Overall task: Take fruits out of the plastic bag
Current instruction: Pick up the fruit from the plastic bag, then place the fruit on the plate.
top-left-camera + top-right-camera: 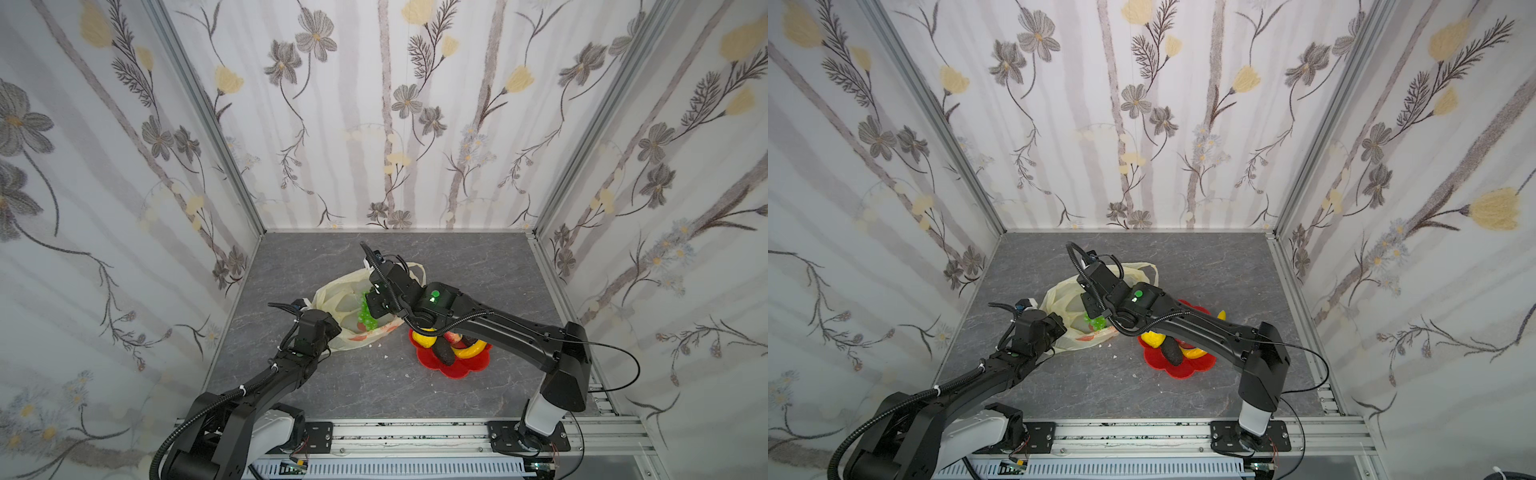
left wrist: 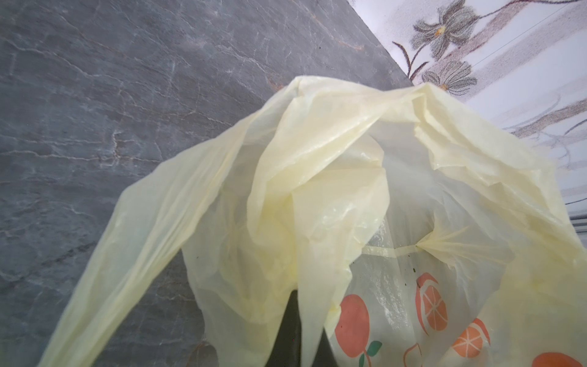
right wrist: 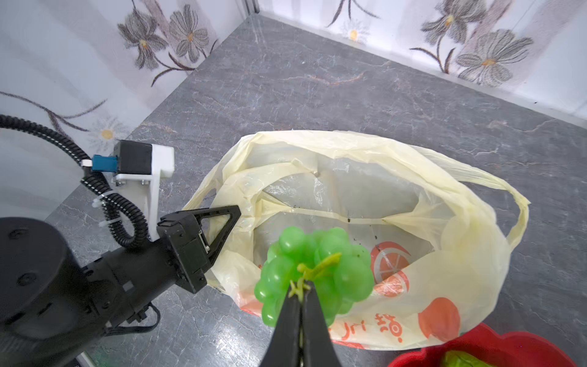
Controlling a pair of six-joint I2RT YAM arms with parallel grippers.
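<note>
The pale-yellow plastic bag lies mouth-up on the grey table in both top views. My left gripper is shut on a fold of the bag's rim; the right wrist view shows it at the bag's side. My right gripper is shut on the stem of the green grape bunch, which hangs just above the bag's open mouth. No other fruits show inside the bag.
A red flower-shaped plate to the right of the bag carries a lemon, a dark avocado, a banana and a reddish-pink fruit. White crumbs lie in front of the bag. Floral walls enclose three sides.
</note>
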